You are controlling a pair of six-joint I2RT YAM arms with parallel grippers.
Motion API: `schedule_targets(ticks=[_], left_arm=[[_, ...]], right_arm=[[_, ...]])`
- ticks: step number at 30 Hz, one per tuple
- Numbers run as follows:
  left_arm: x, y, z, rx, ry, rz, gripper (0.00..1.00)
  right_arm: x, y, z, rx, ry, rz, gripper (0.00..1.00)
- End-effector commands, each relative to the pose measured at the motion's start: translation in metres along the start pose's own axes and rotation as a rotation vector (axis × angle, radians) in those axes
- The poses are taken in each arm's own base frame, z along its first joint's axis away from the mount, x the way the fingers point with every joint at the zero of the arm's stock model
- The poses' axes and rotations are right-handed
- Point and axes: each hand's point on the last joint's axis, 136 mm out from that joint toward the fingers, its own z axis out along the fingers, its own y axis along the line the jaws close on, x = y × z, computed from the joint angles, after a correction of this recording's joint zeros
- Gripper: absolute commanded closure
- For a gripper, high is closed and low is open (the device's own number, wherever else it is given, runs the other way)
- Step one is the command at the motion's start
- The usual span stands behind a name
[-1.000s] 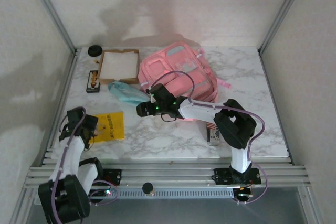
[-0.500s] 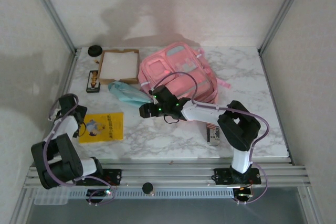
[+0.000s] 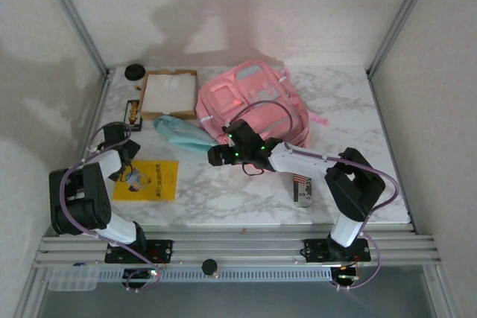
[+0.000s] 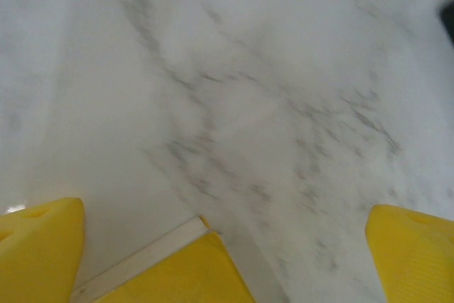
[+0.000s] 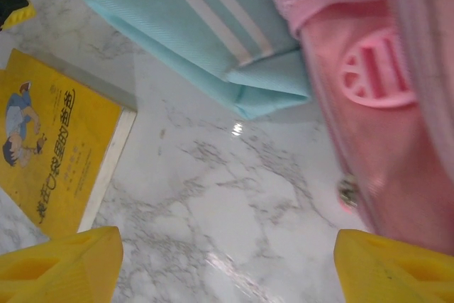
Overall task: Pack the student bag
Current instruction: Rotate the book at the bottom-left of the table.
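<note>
The student bag [image 3: 253,102], a large pink backpack, lies at the back centre of the table; its pink side and a zip pull [image 5: 347,193] show in the right wrist view. My right gripper [image 3: 218,156] hovers open over bare marble just left of the bag's front corner, its yellow fingers [image 5: 64,264] holding nothing. A light-blue pouch [image 5: 198,26] lies just beyond it, against the bag. My left gripper [image 3: 123,156] is open over the far-left corner of a yellow book [image 4: 177,271], fingers [image 4: 39,246] wide apart and empty.
A shallow cardboard box [image 3: 170,93] sits at the back left, with a black round object [image 3: 135,71] behind it and a small dark item [image 3: 133,115] beside it. A small striped white box [image 3: 302,188] lies by the right arm. The yellow book [image 3: 149,180] lies front left.
My left arm has swung up from the front edge, so its gripper now sits at the book's far-left corner. My right gripper has drifted a little to the right.
</note>
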Motion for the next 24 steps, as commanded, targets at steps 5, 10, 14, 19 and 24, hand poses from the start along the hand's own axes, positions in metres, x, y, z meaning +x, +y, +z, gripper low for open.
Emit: schedule_targets(ticks=[5, 10, 14, 19, 24], left_arm=[[0.100, -0.124, -0.024, 0.360, 0.262, 0.282, 0.04], [0.098, -0.147, -0.060, 0.426, 0.243, 0.384, 0.01], [0.071, -0.135, -0.098, 0.474, 0.150, 0.324, 0.01], [0.054, -0.053, -0.114, 0.244, 0.069, 0.188, 0.01], [0.077, -0.001, -0.119, 0.234, 0.092, 0.029, 0.01]], right_arm=[[0.015, -0.019, -0.014, 0.041, 0.021, 0.036, 0.21], [0.017, -0.012, -0.009, 0.006, 0.049, 0.059, 0.23], [0.017, 0.007, 0.000, -0.042, 0.062, 0.076, 0.24], [0.029, 0.037, 0.028, -0.078, 0.122, 0.096, 0.26], [0.042, 0.060, 0.054, -0.087, 0.176, 0.088, 0.29]])
